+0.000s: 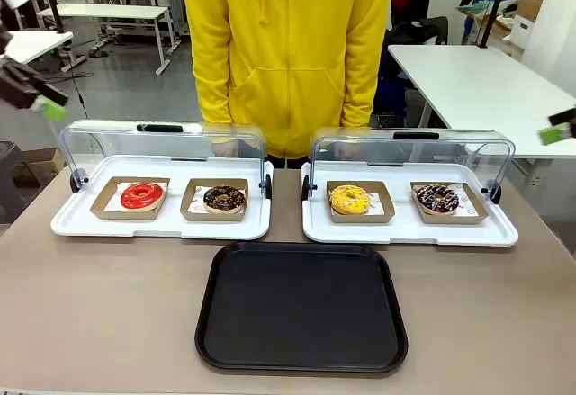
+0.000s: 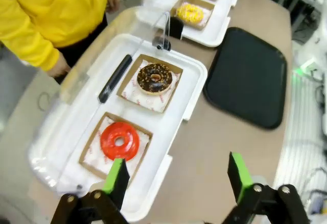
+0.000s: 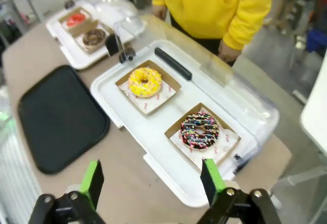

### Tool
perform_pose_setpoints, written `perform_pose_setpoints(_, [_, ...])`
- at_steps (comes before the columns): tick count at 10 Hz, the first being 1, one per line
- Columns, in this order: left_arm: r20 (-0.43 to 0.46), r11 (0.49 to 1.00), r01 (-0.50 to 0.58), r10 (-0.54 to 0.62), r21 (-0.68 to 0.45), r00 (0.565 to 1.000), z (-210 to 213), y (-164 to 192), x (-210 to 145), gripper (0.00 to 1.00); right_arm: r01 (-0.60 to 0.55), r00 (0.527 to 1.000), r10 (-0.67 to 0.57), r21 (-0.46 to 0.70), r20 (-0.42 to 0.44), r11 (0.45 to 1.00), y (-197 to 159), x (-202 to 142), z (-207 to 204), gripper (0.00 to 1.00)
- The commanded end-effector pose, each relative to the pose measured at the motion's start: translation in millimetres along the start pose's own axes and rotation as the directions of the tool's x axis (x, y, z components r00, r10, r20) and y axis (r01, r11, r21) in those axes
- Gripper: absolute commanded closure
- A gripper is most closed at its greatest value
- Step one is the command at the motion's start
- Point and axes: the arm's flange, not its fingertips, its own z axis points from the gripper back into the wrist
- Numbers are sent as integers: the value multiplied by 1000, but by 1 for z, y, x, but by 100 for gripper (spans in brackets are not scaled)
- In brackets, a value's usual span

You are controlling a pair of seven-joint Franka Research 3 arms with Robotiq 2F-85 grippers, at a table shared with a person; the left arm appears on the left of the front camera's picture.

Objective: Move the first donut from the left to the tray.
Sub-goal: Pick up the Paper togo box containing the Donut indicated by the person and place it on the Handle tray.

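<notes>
High up and well away from the red donut [image 2: 119, 141], my left gripper [image 2: 178, 179] is moving spread, apparently touching nothing. The tray [image 2: 249, 76] is lying bare; the whole move is waiting.

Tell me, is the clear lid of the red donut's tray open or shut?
Open: the clear lid stands swung back behind the white tray, the red donut uncovered.

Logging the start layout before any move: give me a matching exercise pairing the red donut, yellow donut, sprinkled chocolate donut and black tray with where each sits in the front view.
1. red donut
2. yellow donut
3. sprinkled chocolate donut
4. black tray

A. right side of the right white tray
B. on the table, nearest the robot, bare
C. left side of the left white tray
D. left side of the right white tray

Pairs: 1-C, 2-D, 3-A, 4-B.
</notes>
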Motion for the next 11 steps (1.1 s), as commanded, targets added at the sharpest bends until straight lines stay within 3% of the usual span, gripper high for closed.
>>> perform_pose_setpoints(1, [118, 995, 85, -77, -60, 990, 12, 33, -39, 0, -22, 995, 8, 134, 104, 991, -25, -14, 4, 0])
perform_pose_setpoints(3, [229, 994, 97, -83, -48, 970, 22, 45, -74, 0, -49, 981, 18, 157, 196, 986, -30, -33, 19, 0])
perform_pose_setpoints(7, [350, 986, 151, -116, -73, 929, 39, 46, -93, 0, -29, 979, -5, 163, 204, 986, -30, -46, 25, 0])
perform_pose_setpoints(11, [310, 986, 159, -133, -60, 942, 45, 51, -97, 0, -19, 972, -19, 159, 233, 987, -28, -48, 25, 0])
